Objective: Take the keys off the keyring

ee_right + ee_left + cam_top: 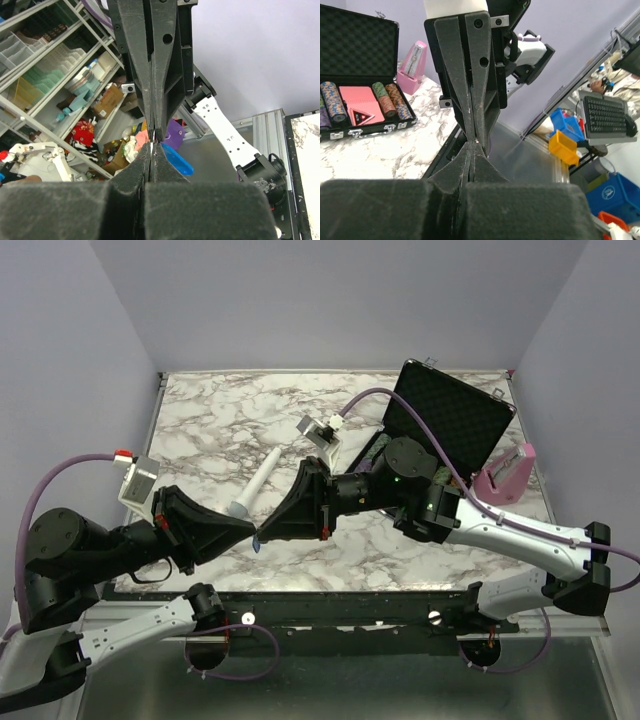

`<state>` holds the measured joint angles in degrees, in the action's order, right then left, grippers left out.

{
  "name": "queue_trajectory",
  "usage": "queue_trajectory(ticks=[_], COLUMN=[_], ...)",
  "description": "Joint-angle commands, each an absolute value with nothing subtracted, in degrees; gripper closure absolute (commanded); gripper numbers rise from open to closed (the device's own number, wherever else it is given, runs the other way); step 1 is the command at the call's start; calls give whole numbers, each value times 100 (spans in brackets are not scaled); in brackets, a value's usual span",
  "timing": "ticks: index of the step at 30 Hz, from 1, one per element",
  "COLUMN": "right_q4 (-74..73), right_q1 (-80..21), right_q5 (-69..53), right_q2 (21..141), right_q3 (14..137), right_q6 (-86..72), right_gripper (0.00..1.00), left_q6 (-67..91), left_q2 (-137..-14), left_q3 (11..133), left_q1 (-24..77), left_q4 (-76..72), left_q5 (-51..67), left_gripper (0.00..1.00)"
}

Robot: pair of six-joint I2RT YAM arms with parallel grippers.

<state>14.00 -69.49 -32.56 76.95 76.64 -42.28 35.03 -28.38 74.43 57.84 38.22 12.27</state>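
Where the two claws meet tip to tip, little shows.
Both the left claw and right claw are pinched closed high over the bench; the blue key dangles there, keyring hidden.

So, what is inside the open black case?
Poker chips and a pink box lie in the black case. Its left end is outside the left wrist view; from above, the right arm mostly covers the inside.
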Motion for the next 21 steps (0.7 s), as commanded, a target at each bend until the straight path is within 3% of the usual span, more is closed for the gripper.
queue_trajectory(ticks=[1, 21], right_q4=[722, -571], right_q1=[-6996, -6987], right_q5=[-3480, -4157], right_q2=[7936, 8393], right_q3=[7998, 8815], right_q6=[-3920, -3454], right_gripper=[99, 99], left_q6=[3033, 2162], left_q2=[-3243, -4060], left_q3=[7795, 8517], left_q1=[5783, 5783], left_q4=[4438, 5598], left_q5=[1766, 2619], left_gripper=[100, 100])
